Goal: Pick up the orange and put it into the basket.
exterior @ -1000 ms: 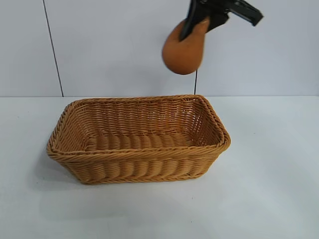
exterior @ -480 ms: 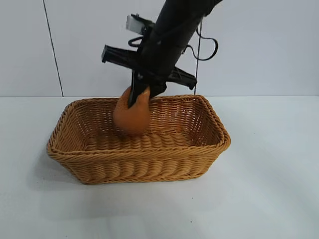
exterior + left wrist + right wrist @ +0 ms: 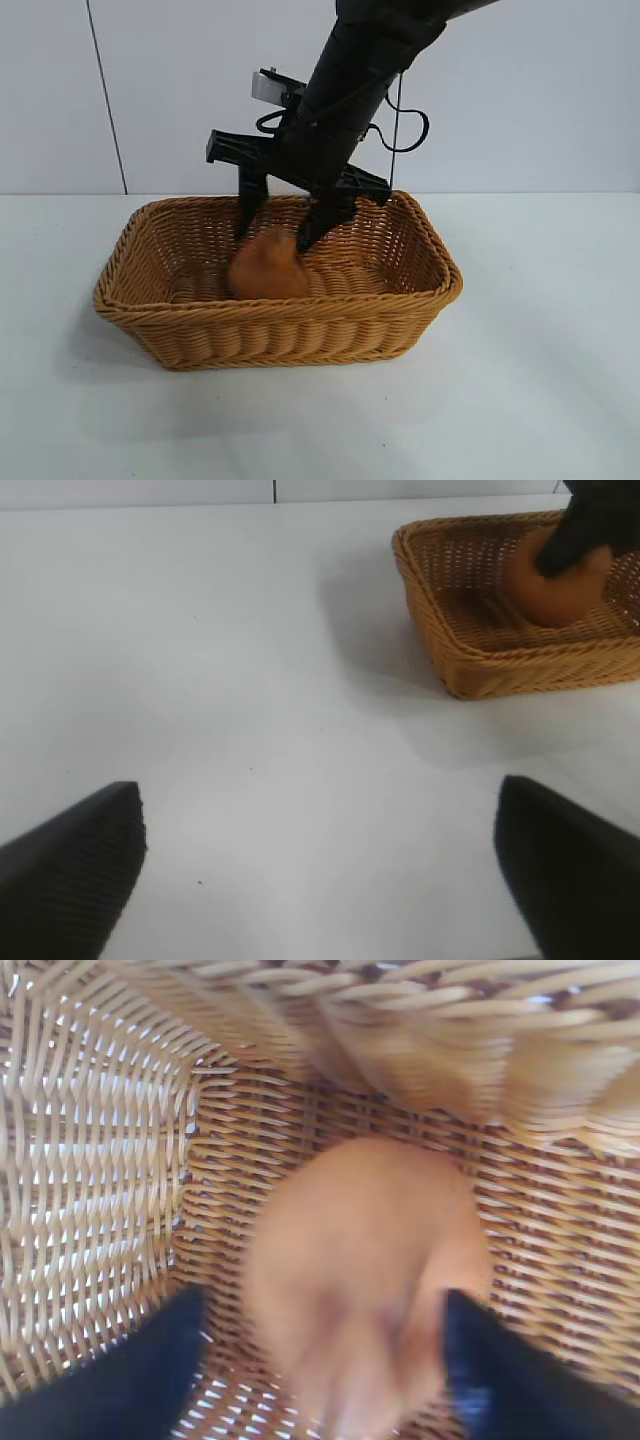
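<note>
white tabletop [image 3: 540, 400], pale wall behind. right hand [image 3: 283, 228] inside the basket [image 3: 280, 330], fingers apart; the orange [image 3: 267, 268] sits directly below it on the basket floor, unclamped. left hand [image 3: 320, 880] far off, fingers apart, idle.

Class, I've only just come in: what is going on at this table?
The right gripper is down inside the basket, its fingers spread open. The orange sits just below them, blurred, apparently just let go and dropping onto the basket floor. The left gripper is open and parked over the bare table, off to one side of the basket. So the orange is in the basket and the drop looks all but done.
</note>
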